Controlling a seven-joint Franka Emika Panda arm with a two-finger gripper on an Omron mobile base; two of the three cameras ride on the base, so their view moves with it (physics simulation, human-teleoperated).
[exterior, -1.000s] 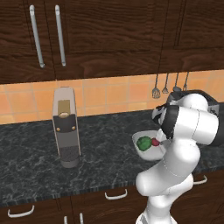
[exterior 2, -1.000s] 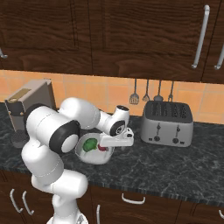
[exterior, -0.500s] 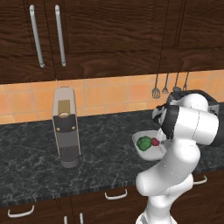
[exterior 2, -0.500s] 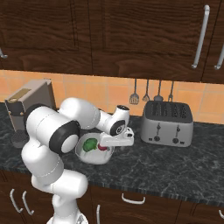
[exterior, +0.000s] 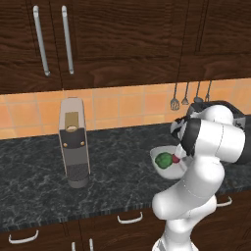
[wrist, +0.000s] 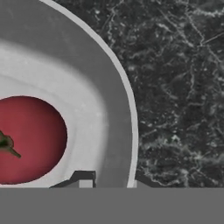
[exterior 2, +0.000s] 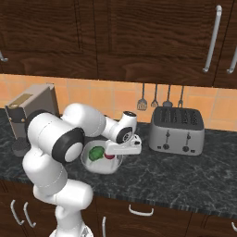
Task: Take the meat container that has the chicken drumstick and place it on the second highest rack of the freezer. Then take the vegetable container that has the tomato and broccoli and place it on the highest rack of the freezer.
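The vegetable container [exterior: 157,153] is a white bowl standing on the dark counter, with the dark green broccoli [exterior: 163,159] and the small red tomato [exterior: 175,159] inside. From the right base it is the same bowl [exterior 2: 99,167], with broccoli [exterior 2: 96,153] and tomato [exterior 2: 109,156]. My gripper [exterior 2: 120,156] reaches down onto the bowl's right rim. In the hand view the gripper [wrist: 111,181] straddles the bowl's wall [wrist: 109,109], one tip inside and one outside, shut on the rim. The tomato [wrist: 30,140] lies close beside it.
A tall grey coffee machine [exterior: 73,142] stands on the counter [exterior: 117,152] left of the bowl. A silver toaster [exterior 2: 177,130] sits to the right. Kitchen utensils [exterior 2: 159,96] hang on the tiled wall behind. Dark cabinets with bar handles [exterior: 40,39] hang above.
The jaws have closed from wide open onto the bowl's rim. The arm has stayed in place, but the bowl has shifted slightly to the right.
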